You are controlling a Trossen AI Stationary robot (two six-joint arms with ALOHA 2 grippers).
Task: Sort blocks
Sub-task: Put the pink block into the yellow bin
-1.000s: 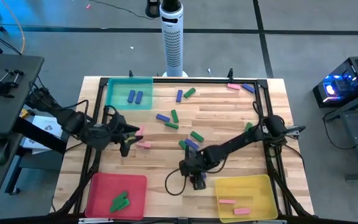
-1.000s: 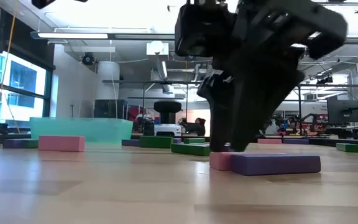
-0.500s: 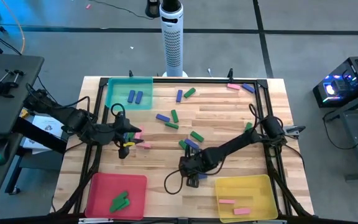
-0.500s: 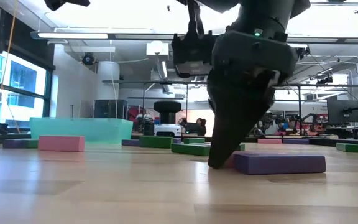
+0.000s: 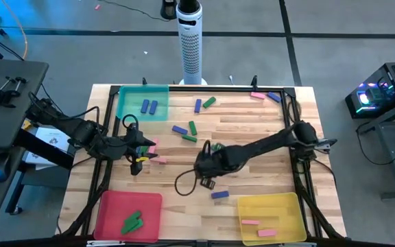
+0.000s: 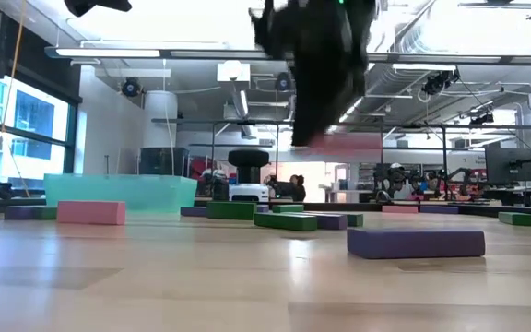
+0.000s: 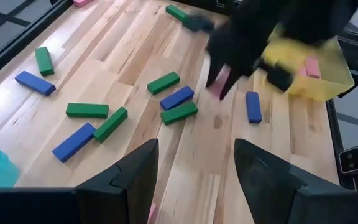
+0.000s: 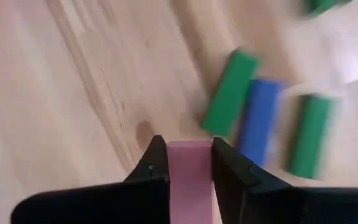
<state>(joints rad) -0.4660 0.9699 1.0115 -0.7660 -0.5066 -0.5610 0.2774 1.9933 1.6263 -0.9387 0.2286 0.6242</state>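
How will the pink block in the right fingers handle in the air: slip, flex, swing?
Likely rigid: the pink block keeps straight edges between the right gripper fingers. Probably light, since it hangs clear of the table. Flat sides suit the pinch, though the faces look smooth, so slipping stays possible.

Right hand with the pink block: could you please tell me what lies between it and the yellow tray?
In the high view, one small blue rectangular block lies between the right hand, gripping a pink rectangular block, and the yellow plastic tray.
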